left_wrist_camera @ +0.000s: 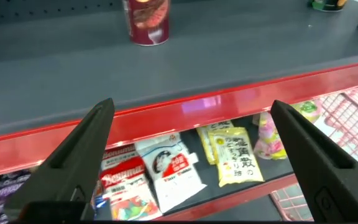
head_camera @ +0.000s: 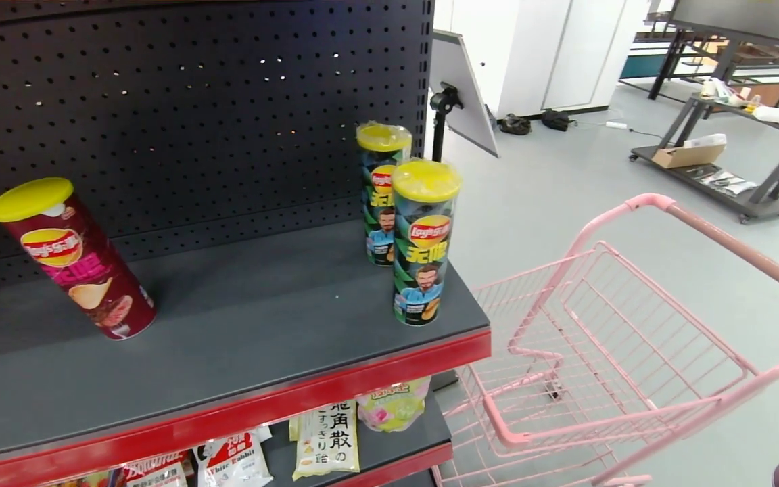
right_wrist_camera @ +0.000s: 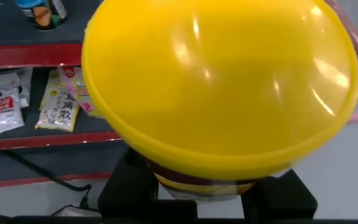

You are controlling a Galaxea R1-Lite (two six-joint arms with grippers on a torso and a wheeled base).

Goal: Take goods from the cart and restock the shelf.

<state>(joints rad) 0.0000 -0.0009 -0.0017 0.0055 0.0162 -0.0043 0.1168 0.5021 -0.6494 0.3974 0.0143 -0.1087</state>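
- The right gripper (right_wrist_camera: 207, 190) is grasping a yellow-lidded can (right_wrist_camera: 222, 87), seemingly awaiting shelving.
- The left gripper (left_wrist_camera: 191, 106) is hanging released.
- Next is calling for standing it upright on the shelf (head_camera: 247, 318), in its bare middle.

can (head_camera: 72, 260) L on shelf (head_camera: 261, 338), 2 cans (head_camera: 423, 243) R, cart (head_camera: 734, 247) beside

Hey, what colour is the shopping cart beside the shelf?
Pink. The cart shows best in the head view.
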